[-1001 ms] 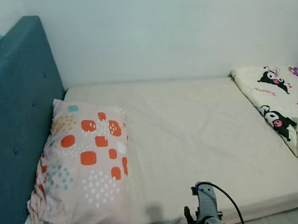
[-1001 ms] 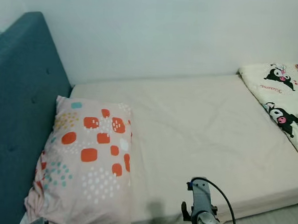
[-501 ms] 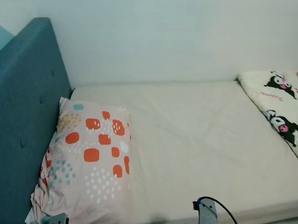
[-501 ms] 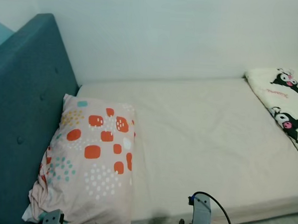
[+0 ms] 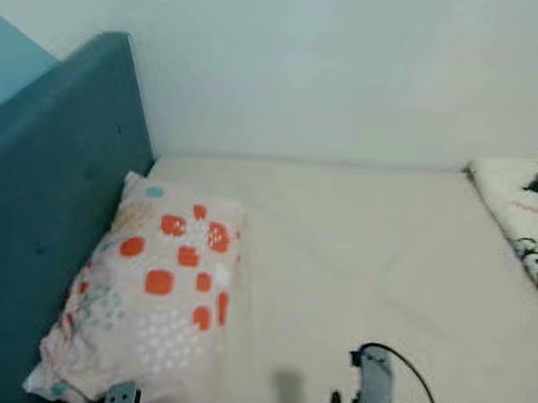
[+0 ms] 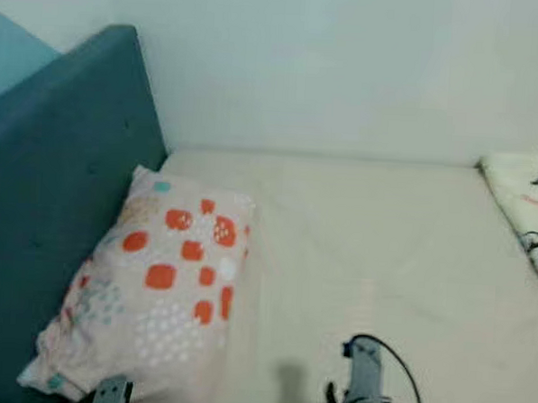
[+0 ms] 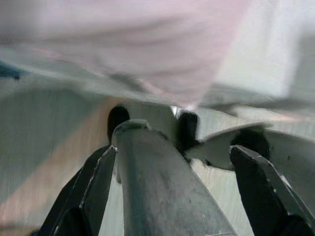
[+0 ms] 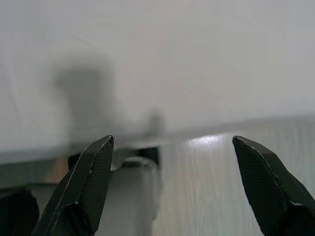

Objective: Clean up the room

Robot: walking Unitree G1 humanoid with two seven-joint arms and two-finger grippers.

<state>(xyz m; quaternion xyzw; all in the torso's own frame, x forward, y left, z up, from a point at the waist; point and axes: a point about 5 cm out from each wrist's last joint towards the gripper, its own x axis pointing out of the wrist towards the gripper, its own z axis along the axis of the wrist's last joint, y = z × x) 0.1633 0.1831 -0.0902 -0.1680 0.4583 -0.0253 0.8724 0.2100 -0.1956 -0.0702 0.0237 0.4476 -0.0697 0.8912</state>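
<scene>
The pillow [image 5: 156, 290] lay lengthwise along the headboard [image 5: 52, 199] on the bed [image 5: 374, 261]. Both the left gripper [image 7: 172, 162] and right gripper [image 8: 172, 187] gaped wide, empty, the left one just below the pillow's edge.

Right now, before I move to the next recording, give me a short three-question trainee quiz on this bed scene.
1. True or false: the patterned pillow lies against the teal headboard.
2. Which side of the mattress holds the cartoon-print blanket: A) robot's left, B) robot's right?
3. Fill in: in its wrist view, the right end effector has its fingers ____.

Key: 1 true; 2 B; 3 open.
</scene>
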